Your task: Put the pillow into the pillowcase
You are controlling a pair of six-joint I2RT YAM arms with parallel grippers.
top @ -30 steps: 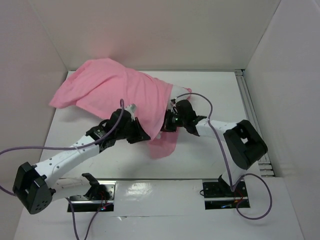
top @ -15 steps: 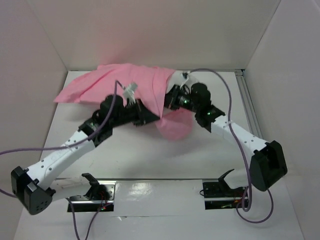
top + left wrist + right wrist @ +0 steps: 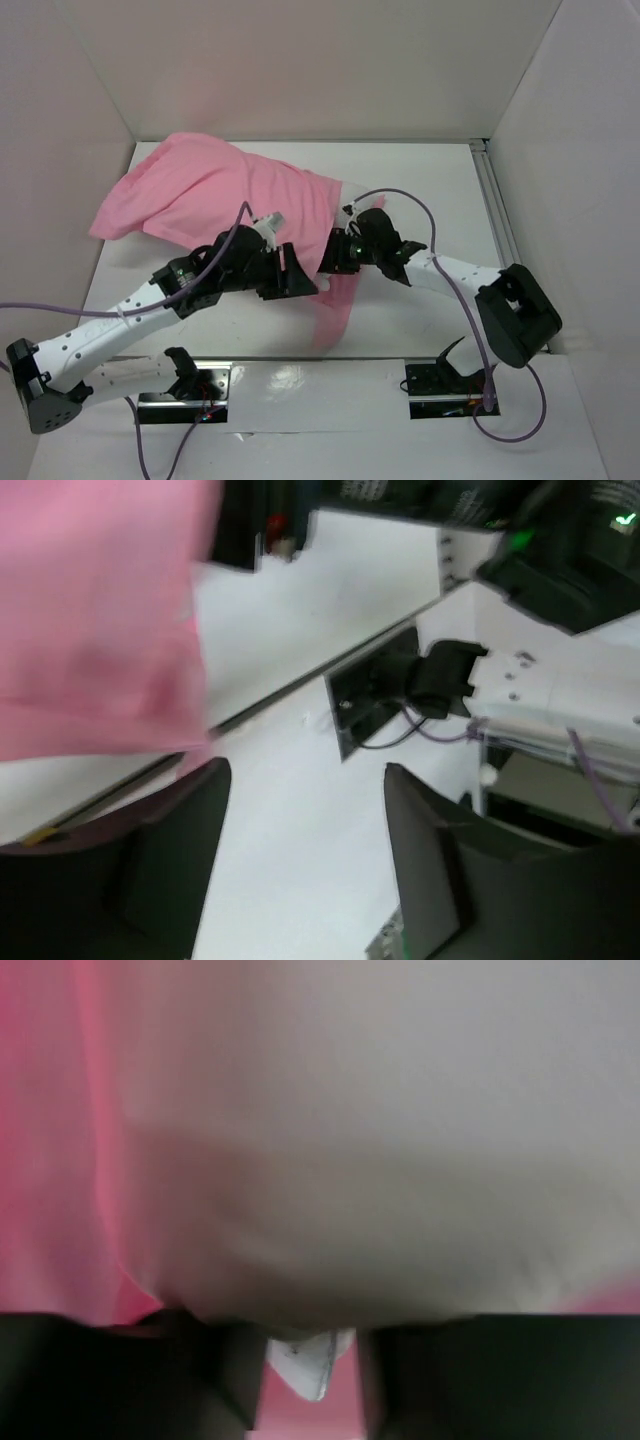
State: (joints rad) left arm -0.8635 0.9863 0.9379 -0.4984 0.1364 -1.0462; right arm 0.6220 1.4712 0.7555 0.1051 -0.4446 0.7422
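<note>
The pink pillowcase (image 3: 225, 195) lies bulging across the back left of the table, with a loose flap (image 3: 333, 310) trailing toward the front. The white pillow (image 3: 380, 1130) fills the right wrist view, with pink cloth along its left side; from above it is almost wholly covered. My left gripper (image 3: 300, 275) is at the pillowcase's near edge, and in its wrist view it (image 3: 305, 850) stands open over bare table with pink cloth (image 3: 95, 610) up left. My right gripper (image 3: 332, 255) is pressed against the pillow's end. Its jaws (image 3: 310, 1380) stand apart, with a small white tag (image 3: 310, 1360) hanging loose between them.
White walls box in the table on the left, back and right (image 3: 560, 150). A metal rail (image 3: 500, 220) runs along the right edge. Both arm bases (image 3: 440, 385) and their purple cables (image 3: 400, 195) lie along the near edge.
Both grippers were shut and have now opened. Both arms pulled back from the far wall toward the front. The pillowcase bundle settled lower and its flap hangs nearer.
</note>
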